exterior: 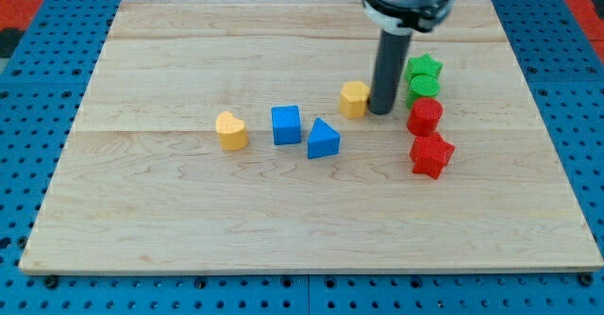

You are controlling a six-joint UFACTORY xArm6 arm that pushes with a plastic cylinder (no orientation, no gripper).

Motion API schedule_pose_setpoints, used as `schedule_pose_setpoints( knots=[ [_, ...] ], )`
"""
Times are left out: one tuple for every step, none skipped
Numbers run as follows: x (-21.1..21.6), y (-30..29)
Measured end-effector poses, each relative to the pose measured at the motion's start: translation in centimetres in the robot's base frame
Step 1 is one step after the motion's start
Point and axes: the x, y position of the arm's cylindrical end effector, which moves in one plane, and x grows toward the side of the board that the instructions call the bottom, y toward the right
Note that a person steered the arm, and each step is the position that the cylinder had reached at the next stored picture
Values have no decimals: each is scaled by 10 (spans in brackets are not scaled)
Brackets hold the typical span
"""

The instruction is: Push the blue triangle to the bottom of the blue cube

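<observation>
Eight blocks lie on the wooden worktop (pixel 189 221). No claw is on this arm, so nothing is held; my tip (pixel 381 111) stands just at the right of the yellow block (pixel 355 99). The blue triangle (pixel 323 139) lies just beside the blue cube (pixel 286 124), at its lower right. A yellow heart (pixel 230 131) is left of the cube. At the right stand a green star (pixel 424 68), a green block (pixel 424 89), a red block (pixel 425 117) and a red star (pixel 431 155).
</observation>
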Motion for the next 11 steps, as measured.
schedule_pose_setpoints(
  knots=[
    [-37, -58],
    [-73, -67],
    [-37, -56],
    [18, -52],
    [67, -88],
    [87, -84],
    [104, -52],
    [102, -39],
    [128, -29],
    [145, -14],
    [141, -41]
  ],
)
